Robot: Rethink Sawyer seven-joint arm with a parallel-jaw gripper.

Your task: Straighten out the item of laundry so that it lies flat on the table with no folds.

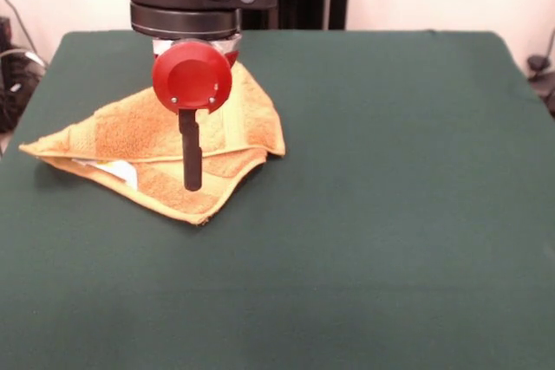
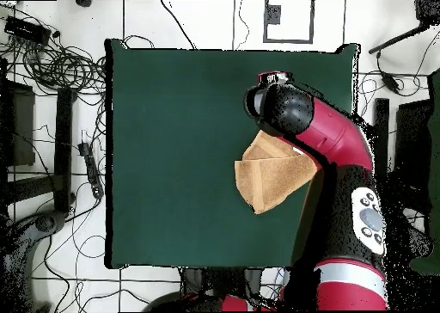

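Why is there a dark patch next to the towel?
Front view: the towel casts a soft shadow on the table along its lower edge, so light comes from above. Overhead view: the arm hides part of the towel; no glare shows.

Most of the green tabletop (image 1: 390, 214) lies bare: the whole half away from the towel (image 1: 130, 140) and the broad strip along the near edge in the front view are open for a low pass. The one thing on the felt is the folded towel, a low, layered heap near one side edge. Beside it hangs the arm's red and black wrist (image 2: 284, 110), with the gripper (image 1: 192, 175) reaching down in front of the cloth, so approach from above is mostly open there.
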